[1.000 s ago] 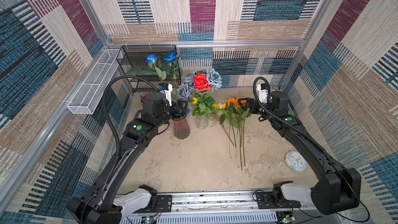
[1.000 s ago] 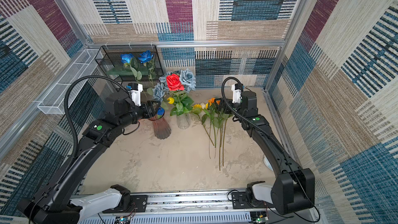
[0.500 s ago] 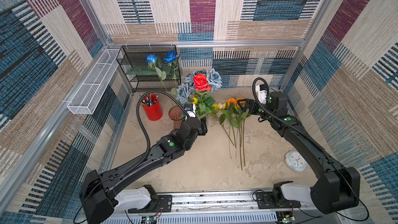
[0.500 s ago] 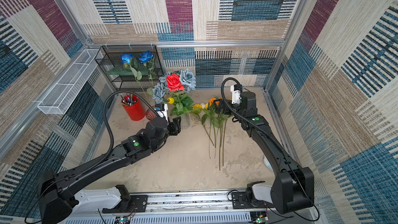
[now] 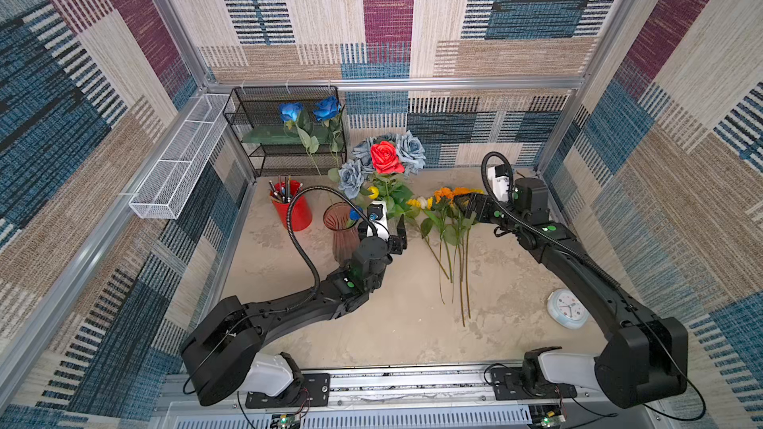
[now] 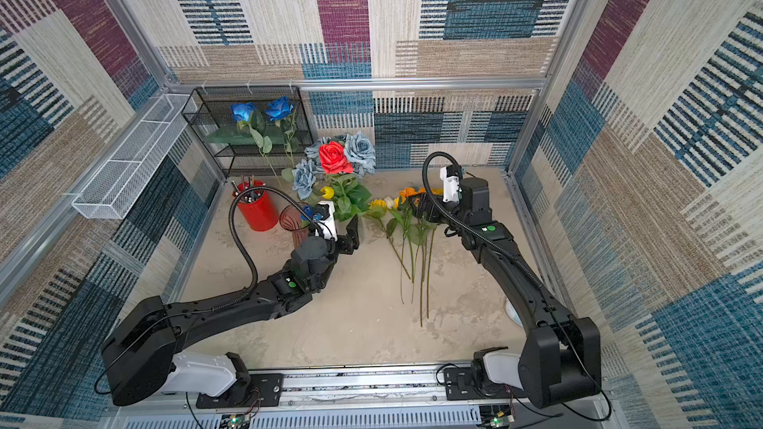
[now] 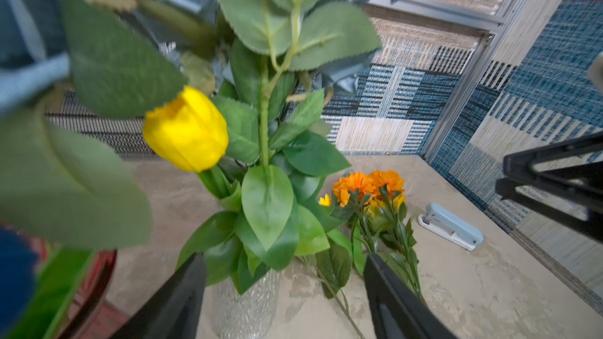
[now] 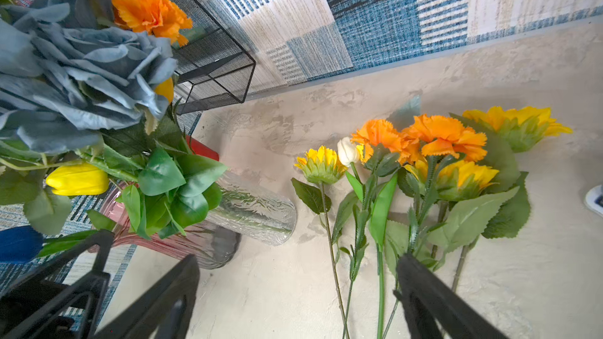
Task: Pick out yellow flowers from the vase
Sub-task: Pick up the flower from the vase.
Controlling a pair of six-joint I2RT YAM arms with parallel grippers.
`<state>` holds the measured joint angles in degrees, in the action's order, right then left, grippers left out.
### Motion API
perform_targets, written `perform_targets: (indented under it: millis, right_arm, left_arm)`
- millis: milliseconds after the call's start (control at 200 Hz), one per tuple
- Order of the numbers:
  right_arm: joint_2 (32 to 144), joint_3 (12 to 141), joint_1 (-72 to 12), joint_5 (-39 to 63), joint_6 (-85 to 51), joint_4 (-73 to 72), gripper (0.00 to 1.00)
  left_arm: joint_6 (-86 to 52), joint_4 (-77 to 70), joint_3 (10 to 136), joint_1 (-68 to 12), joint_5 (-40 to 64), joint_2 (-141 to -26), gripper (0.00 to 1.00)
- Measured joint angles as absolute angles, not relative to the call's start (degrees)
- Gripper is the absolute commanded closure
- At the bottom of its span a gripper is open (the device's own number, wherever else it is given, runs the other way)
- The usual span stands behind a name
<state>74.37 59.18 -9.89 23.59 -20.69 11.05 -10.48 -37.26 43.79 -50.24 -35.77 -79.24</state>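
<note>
Arms (image 6: 508,278) are reaching in from the lower edge in both top views. Left gripper (image 5: 391,228) is hovering at frame centre, just before the clear vase (image 7: 244,308), its fingers (image 7: 182,291) standing well apart and gripping nothing, with leaves (image 7: 267,203) showing between them. Right gripper (image 5: 461,206) is hanging right of centre over the laid stems (image 8: 332,256), its fingers (image 8: 430,295) spread wide and empty. Sunflowers (image 8: 466,174) are lying flat on the table (image 5: 392,323) right of centre, beside orange blooms (image 8: 443,138). Yellow tulip (image 5: 373,191) is sitting in the vase slightly above centre, below the red rose (image 5: 386,157).
</note>
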Motion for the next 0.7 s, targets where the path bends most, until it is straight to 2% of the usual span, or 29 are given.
perform_targets:
  millis: [305, 696]
  right_arm:
    - [74.7, 58.1, -9.8, 24.6, -20.7, 10.6, 0.04]
    - [75.3, 58.0, -9.0, 26.4, -20.7, 10.2, 0.04]
  left_arm:
    - [-5.7, -41.3, 41.3, -44.9, -35.4, -77.3, 0.24]
    - [-5.9, -44.4, 43.7, -40.3, -30.5, -81.9, 0.28]
